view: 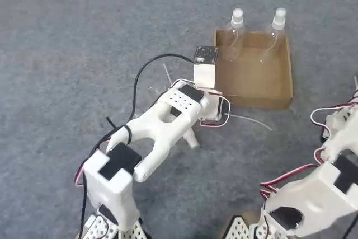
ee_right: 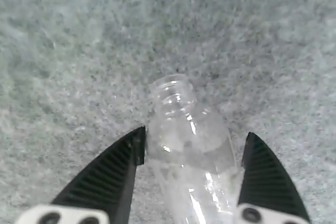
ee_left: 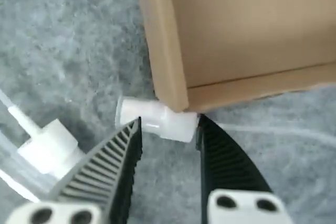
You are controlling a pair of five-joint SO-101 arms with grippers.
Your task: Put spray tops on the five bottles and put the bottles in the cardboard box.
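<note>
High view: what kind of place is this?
Probably a robot-manipulation test bench, likely a lab: the white left arm and right arm mounted side by side, a grey carpet-like mat as work surface, and a cardboard box holding two spray bottles.

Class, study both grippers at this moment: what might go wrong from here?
1. The spray top lies against the cardboard box corner. The left gripper, open around it, might catch the box wall on closing and shove the box or flick the top away.
2. The clear bottle between the right gripper's open jaws has no top and looks smooth, so it may slip or twist when squeezed.
</note>
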